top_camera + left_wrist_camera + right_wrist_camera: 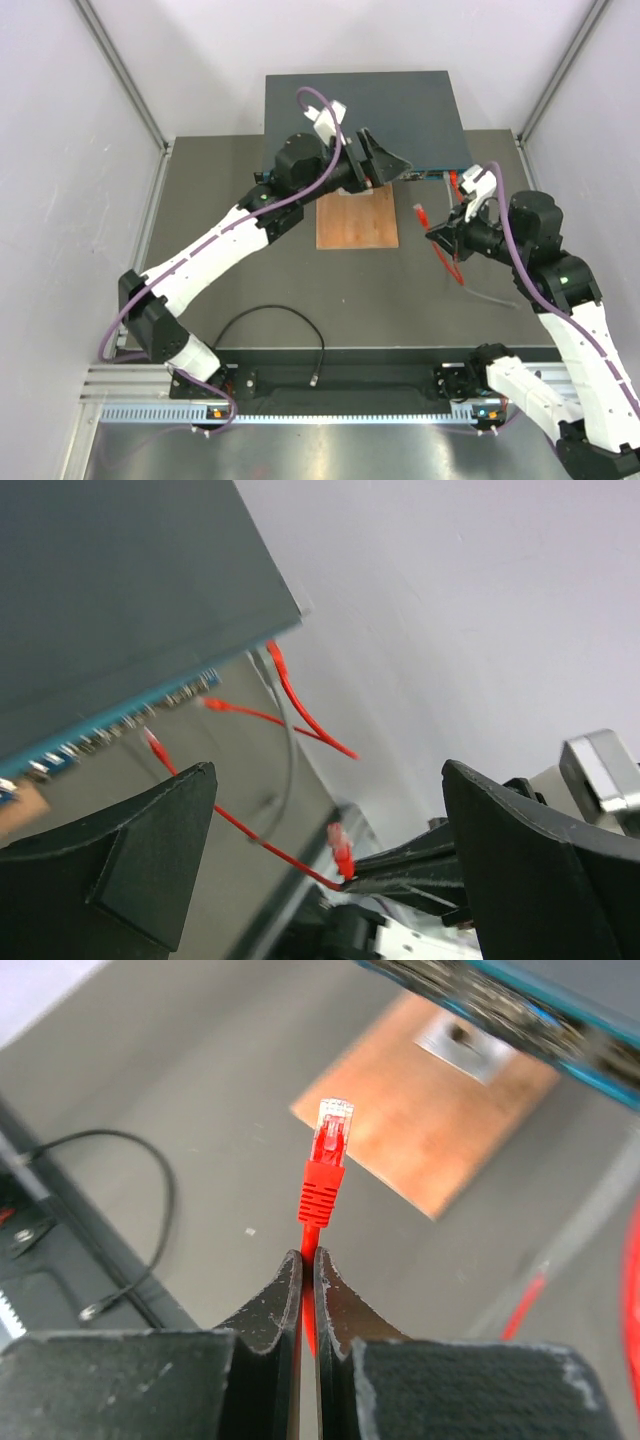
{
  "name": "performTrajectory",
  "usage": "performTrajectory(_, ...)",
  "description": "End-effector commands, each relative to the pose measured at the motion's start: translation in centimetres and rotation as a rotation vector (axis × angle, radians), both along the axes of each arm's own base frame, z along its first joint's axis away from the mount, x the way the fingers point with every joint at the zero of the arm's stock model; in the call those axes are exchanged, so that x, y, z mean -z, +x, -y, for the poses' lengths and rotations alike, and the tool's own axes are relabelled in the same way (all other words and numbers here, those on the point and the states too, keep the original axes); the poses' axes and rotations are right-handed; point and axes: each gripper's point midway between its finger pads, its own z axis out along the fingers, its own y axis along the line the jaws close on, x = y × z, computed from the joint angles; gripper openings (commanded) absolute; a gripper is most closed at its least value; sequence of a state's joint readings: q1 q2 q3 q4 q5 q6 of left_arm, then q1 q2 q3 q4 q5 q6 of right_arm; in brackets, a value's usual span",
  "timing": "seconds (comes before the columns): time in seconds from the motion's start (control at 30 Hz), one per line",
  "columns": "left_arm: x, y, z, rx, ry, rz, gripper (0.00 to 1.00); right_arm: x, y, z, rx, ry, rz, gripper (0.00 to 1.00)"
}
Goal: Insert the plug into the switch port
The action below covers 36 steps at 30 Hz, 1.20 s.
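From above, the switch lies at the upper centre of the frame, at the far end of the worktop. The left tool hangs at the switch's front edge, above the wooden board. To the right of the board, the right tool holds the red plug. The plug sits up and to the left of the tool's tip and below the switch's front edge, apart from it. A black cable loops at lower centre.

In the left wrist view, we see the left tool spread wide with nothing between its fingers. The switch fills the upper left, and its teal front face slants down to the left. The plug shows at lower centre in the tip of the right tool, well apart from the ports.

In the right wrist view, the right tool is pressed together on the red cord just behind the plug's boot. The plug stands upright above the fingers, at centre frame. The switch's front crosses the upper right corner, with the board between it and the plug.
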<state>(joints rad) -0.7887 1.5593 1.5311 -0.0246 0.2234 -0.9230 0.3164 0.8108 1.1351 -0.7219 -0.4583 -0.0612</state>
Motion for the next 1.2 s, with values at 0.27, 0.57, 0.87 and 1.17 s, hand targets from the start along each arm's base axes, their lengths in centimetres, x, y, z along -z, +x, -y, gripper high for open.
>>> performTrajectory(0.27, -5.9, 0.7, -6.0, -0.15, 0.103, 0.308, 0.99, -1.6, 4.4, 5.6, 0.369, -0.076, -0.003, 0.0)
performTrajectory(0.57, -4.2, 1.3, -6.7, -0.193, 0.154, 0.242, 0.99, -2.4, 7.6, 6.3, 0.497, -0.103, -0.051, 0.0)
performTrajectory(0.87, -3.3, 1.5, -6.6, -0.202, 0.126, 0.204, 0.99, -0.9, 8.4, 4.6, 0.448, -0.106, -0.16, 0.0)
performTrajectory(1.17, -3.0, 1.6, -6.5, -0.201, 0.116, 0.19, 0.99, 0.4, 9.1, 5.1, 0.473, -0.171, -0.196, 0.0)
